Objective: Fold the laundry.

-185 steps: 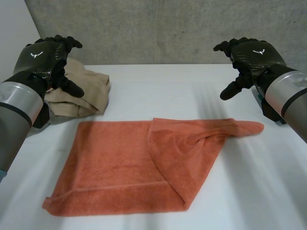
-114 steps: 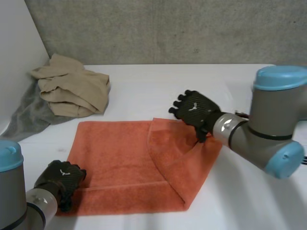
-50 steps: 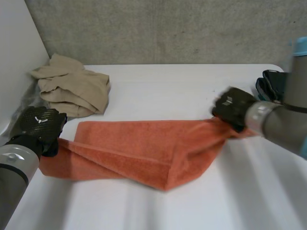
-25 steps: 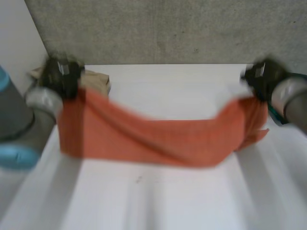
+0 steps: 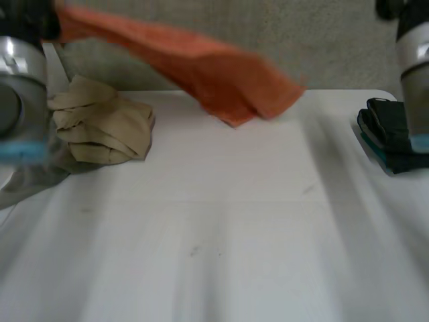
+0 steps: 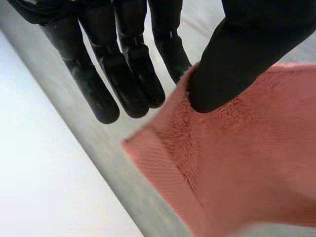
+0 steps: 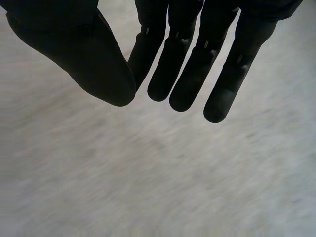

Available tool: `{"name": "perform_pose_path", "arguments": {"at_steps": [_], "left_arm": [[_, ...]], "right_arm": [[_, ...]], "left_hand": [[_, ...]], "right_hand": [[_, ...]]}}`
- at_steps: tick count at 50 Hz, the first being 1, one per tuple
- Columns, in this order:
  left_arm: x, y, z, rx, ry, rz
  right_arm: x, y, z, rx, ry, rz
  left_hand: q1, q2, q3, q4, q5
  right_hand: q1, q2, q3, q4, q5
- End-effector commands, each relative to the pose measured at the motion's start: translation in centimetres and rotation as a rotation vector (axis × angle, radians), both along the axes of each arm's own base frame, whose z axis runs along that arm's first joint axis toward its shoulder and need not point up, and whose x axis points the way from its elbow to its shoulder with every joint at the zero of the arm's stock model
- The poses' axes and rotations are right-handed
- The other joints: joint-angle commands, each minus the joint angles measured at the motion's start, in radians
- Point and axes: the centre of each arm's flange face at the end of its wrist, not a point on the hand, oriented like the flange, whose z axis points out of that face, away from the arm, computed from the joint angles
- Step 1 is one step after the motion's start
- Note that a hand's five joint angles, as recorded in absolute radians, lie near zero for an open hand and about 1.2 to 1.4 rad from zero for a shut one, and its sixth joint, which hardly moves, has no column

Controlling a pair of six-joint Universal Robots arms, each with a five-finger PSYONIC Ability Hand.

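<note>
from behind and above, looking down onto the counter (image 5: 221,221) toward the grey wall (image 5: 328,47). from each wrist, close along the left hand (image 6: 123,74) and the right hand (image 7: 182,64). shared, head and left wrist: orange towel (image 5: 221,77).

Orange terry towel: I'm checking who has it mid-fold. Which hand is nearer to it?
Left. The left hand pinches a corner of the orange terry towel between thumb and fingers; the right hand is closed, clear of the towel, holding nothing.

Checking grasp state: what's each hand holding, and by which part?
The left hand pinches the orange towel at its edge near a corner, thumb against fingers. The right hand is closed, holding nothing.
</note>
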Motion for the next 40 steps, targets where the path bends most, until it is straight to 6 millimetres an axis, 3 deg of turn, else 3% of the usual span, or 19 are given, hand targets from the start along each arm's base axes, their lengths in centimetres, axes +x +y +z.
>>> {"name": "perform_pose_path", "arguments": {"at_steps": [1, 4, 6, 7, 10, 13, 17, 20, 26, 27, 35, 40], "left_arm": [[0.4, 2.9, -8.5, 0.254, -0.075, -0.016], [0.4, 4.3, -9.8, 0.293, -0.099, -0.046], [0.4, 4.9, -9.7, 0.290, -0.108, -0.065], [0.3, 5.4, -9.2, 0.277, -0.111, -0.079], [0.2, 6.2, -7.9, 0.241, -0.113, -0.100], [0.1, 7.2, -5.4, 0.170, -0.103, -0.114], [0.0, 9.2, -1.0, 0.050, -0.079, -0.132], [-0.2, 10.3, 0.6, 0.003, -0.070, -0.144], [-0.7, 12.8, 4.3, -0.071, -0.052, -0.184], [-0.9, 13.2, 4.7, -0.078, -0.051, -0.197], [-2.4, 17.0, 8.7, -0.137, -0.033, -0.296], [-2.6, 18.9, 10.6, -0.186, -0.013, -0.328]], "right_arm": [[-0.3, 1.6, -9.0, 0.406, 0.134, 0.071], [-1.1, 2.5, -13.0, 0.599, 0.176, 0.074], [-1.2, 3.0, -14.1, 0.666, 0.189, 0.080], [-1.2, 3.4, -14.6, 0.709, 0.198, 0.081], [-1.3, 3.5, -14.5, 0.737, 0.187, 0.086], [-1.2, 2.9, -13.8, 0.725, 0.168, 0.078], [0.4, 2.9, -12.9, 0.729, 0.078, 0.141], [2.1, 2.9, -12.7, 0.759, -0.027, 0.211], [5.4, 2.8, -14.6, 0.860, -0.187, 0.306], [6.8, 3.2, -15.3, 0.883, -0.204, 0.343], [12.4, 3.3, -19.3, 0.919, -0.220, 0.418], [14.7, 3.0, -22.0, 0.921, -0.225, 0.412]], "left_hand": [[0.268, 0.199, 0.203, 0.195, 0.229], [0.268, 0.199, 0.203, 0.195, 0.229], [0.268, 0.199, 0.203, 0.195, 0.229], [0.268, 0.199, 0.203, 0.195, 0.229], [0.268, 0.199, 0.203, 0.195, 0.229], [0.268, 0.199, 0.203, 0.195, 0.229], [0.268, 0.199, 0.203, 0.195, 0.229], [0.268, 0.199, 0.203, 0.195, 0.229], [0.268, 0.199, 0.203, 0.195, 0.229], [0.268, 0.199, 0.203, 0.195, 0.229], [0.268, 0.199, 0.203, 0.195, 0.229], [0.268, 0.199, 0.203, 0.195, 0.229]], "right_hand": [[0.267, 0.224, 0.209, 0.199, 0.221], [0.244, 0.202, 0.186, 0.177, 0.198], [-0.170, -0.213, -0.228, -0.238, -0.216], [-0.548, -0.590, -0.606, -0.615, -0.594], [-0.695, -0.737, -0.753, -0.762, -0.741], [-0.877, -0.919, -0.935, -0.944, -0.923], [-0.907, -0.949, -0.965, -0.974, -0.953], [-0.912, -0.955, -0.970, -0.980, -0.959], [-0.933, -0.975, -0.991, -1.001, -0.979], [-0.933, -0.975, -0.991, -1.000, -0.979], [-0.913, -0.955, -0.971, -0.980, -0.959], [-0.907, -0.949, -0.965, -0.974, -0.953]]}}
